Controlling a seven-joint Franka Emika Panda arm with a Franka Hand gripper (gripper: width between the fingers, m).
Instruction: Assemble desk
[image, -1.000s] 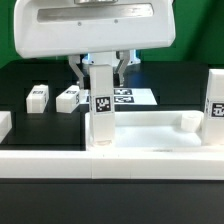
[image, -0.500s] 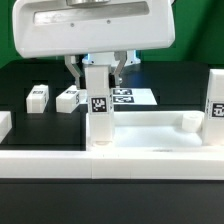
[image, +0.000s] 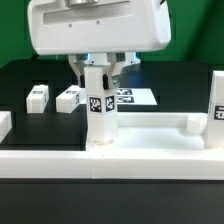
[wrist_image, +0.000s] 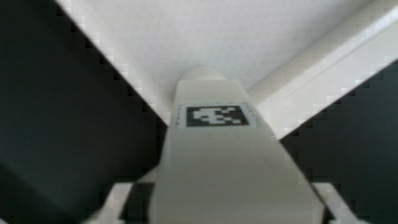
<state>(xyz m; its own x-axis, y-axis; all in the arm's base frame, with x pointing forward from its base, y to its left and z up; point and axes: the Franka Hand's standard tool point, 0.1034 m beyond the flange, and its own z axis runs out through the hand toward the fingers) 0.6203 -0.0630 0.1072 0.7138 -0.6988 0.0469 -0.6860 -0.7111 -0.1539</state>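
Fingers (image: 78, 72) clamped on upright leg (image: 100, 118) (tag facing cam), lower end at desk slab (image: 150, 135) rim.

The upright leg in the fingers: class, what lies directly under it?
The white desk slab lies under the leg, whose lower end appears to meet it. The leg covers the contact spot, so any socket beneath, or how deep the leg sits, cannot be seen.

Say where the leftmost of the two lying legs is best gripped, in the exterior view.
Probably from above, across the long side faces of the lying leg, near mid-length: it lies flat on the black table, apart from its neighbour, top unobstructed.
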